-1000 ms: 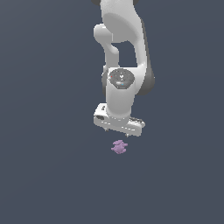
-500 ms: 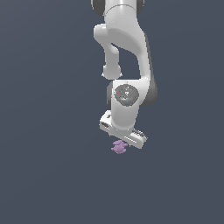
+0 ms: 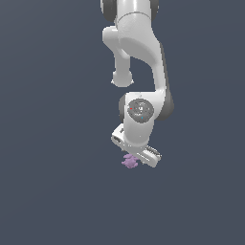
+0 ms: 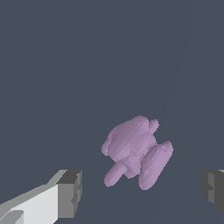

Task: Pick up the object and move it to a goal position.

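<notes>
The pincer [image 4: 140, 192] is still above the purple object [image 3: 129, 161], jaws wide open; lowering, gripping and carrying remain.

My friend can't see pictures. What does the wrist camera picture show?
A small, lumpy light-purple object with stubby bumps sits on a plain dark grey surface. The gripper is open, its two grey-tipped jaws far apart on either side, not touching the object.
</notes>
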